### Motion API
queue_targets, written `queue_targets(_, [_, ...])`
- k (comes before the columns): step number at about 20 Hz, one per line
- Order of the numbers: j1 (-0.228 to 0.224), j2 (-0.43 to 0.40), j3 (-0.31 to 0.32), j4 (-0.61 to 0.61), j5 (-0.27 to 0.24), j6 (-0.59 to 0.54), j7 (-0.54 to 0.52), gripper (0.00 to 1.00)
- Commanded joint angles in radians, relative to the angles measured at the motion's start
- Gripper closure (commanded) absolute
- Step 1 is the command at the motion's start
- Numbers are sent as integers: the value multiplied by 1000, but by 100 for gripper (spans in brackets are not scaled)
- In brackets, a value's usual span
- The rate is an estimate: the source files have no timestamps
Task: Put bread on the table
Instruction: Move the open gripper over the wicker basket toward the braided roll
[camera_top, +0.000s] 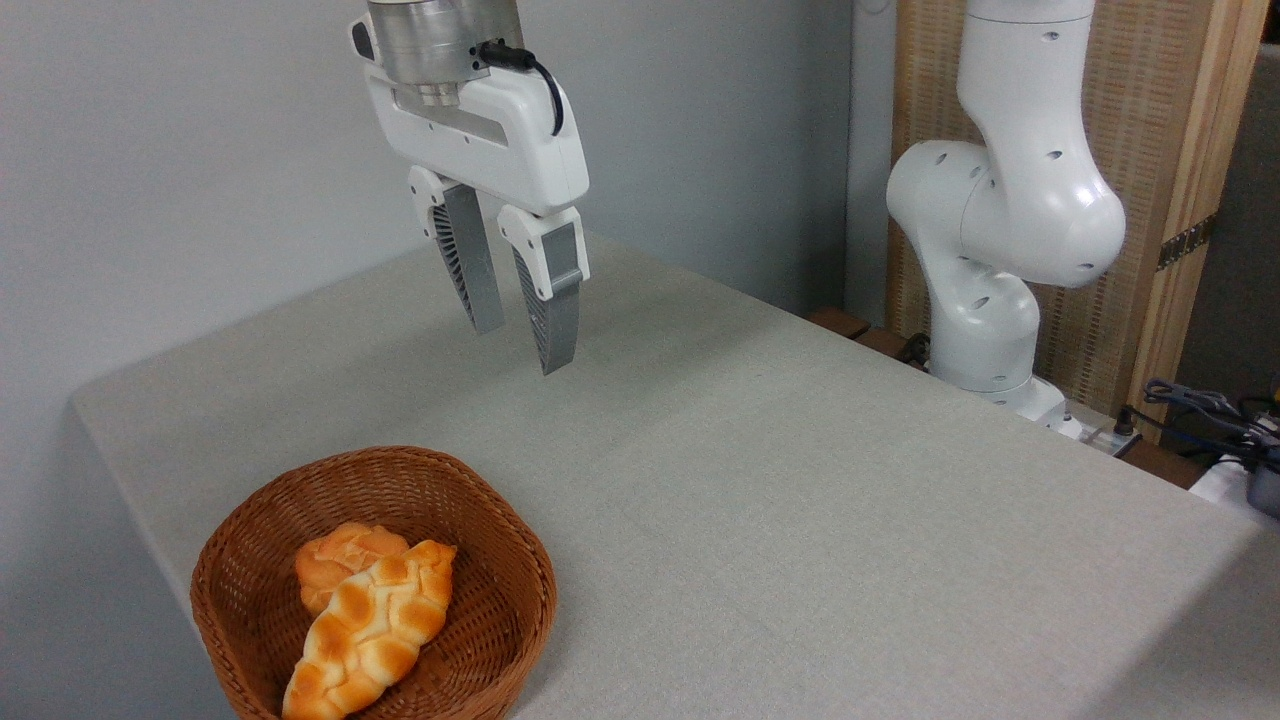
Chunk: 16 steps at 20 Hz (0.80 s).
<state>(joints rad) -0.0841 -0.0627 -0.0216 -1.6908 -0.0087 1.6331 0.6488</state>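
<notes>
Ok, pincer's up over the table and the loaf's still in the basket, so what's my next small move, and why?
Probably bring the pincer toward the camera and down over the braided loaf. It hangs open and empty above the bare table, well behind the wicker basket. The loaf lies in the basket, leaning against the round bun, so aim for its middle, clear of the bun.

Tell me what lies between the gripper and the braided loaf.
In the camera view: bare table cloth, then the basket rim, between gripper and bread.
</notes>
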Motion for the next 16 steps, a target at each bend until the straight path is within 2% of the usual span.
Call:
queue_targets(1, [-2,-22,12,-12,-20,-32,2,0])
queue_targets(12, [-2,-23,12,-13,-20,-29,3,0])
queue_targets(14, [-2,-23,12,-12,-20,-4,2,0])
queue_targets(16, [-2,-20,14,-12,-19,103,2,0])
